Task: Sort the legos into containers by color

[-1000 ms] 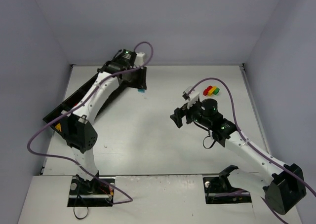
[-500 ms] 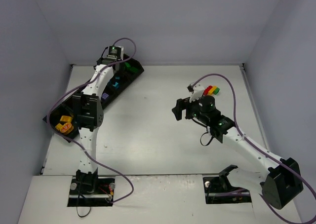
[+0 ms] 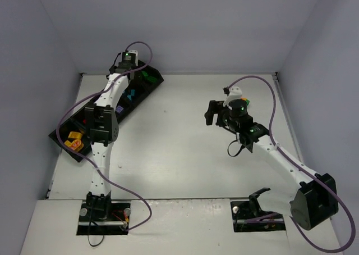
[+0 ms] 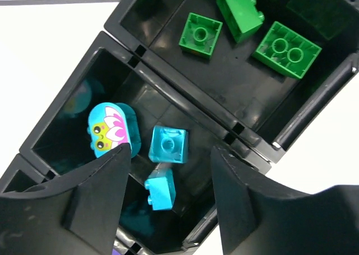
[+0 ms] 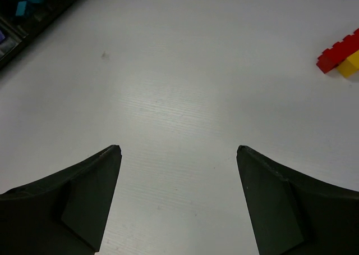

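Note:
My left gripper (image 4: 171, 151) hangs open over the teal compartment of the black tray (image 4: 185, 92), touching nothing. Below it are a small teal brick (image 4: 161, 189), a clear teal brick (image 4: 168, 144) and a rounded teal piece with a frog face (image 4: 109, 128). The adjoining compartment holds three green bricks (image 4: 286, 48). My right gripper (image 5: 178, 148) is open and empty above bare table. A red brick (image 5: 336, 55) stuck to a yellow one (image 5: 350, 64) lies ahead to its right. In the top view the right arm mostly hides them.
The long tray (image 3: 160, 80) runs diagonally along the table's far left, with orange and yellow bricks (image 3: 73, 141) in its near compartment. Purple cables loop off both arms. Grey walls close in the table on three sides.
The left arm swung along the tray's far end and its gripper opened, leaving the small teal brick free in the teal compartment. The right gripper moved farther right, toward the stuck bricks.

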Action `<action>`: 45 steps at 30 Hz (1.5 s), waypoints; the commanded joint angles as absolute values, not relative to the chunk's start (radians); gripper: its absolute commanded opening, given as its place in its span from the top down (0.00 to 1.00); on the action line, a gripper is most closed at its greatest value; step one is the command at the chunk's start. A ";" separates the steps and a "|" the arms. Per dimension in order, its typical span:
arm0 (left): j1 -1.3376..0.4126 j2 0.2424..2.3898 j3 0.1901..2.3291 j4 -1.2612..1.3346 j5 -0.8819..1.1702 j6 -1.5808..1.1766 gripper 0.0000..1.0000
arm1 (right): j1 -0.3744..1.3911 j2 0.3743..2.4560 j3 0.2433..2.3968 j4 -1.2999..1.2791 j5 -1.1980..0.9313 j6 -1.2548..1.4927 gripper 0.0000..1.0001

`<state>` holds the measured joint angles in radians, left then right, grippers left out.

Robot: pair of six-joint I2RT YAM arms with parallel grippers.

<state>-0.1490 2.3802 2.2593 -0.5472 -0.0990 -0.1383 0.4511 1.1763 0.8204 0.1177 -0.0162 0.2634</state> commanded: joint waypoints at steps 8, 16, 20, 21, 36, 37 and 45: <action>-0.143 2.124 2.176 -0.512 0.074 -0.282 0.36 | 0.283 1.350 1.034 0.080 0.172 0.382 0.24; -0.143 1.787 1.866 -0.485 0.280 -0.417 0.20 | 0.166 1.587 1.179 0.005 0.259 0.442 0.21; -0.146 1.599 1.694 -0.462 0.354 -0.445 0.20 | 0.107 1.687 1.238 -0.041 0.232 0.515 0.20; -0.147 1.571 1.633 -0.465 0.356 -0.443 0.20 | 0.109 1.703 1.247 -0.044 0.242 0.531 0.20; -0.156 1.293 1.318 -0.546 0.368 -0.430 0.20 | 0.109 2.042 1.483 -0.121 0.288 0.730 0.20; -0.156 1.289 1.310 -0.549 0.368 -0.428 0.20 | 0.109 2.043 1.488 -0.123 0.288 0.724 0.20; -0.156 1.269 1.282 -0.574 0.370 -0.416 0.20 | 0.086 1.971 1.474 -0.132 0.275 0.507 0.27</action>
<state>-0.1513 1.3029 1.2785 -0.5964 0.3595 -0.4271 0.1013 2.0678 1.4399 -0.1284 0.2447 0.6315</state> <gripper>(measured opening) 0.803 0.746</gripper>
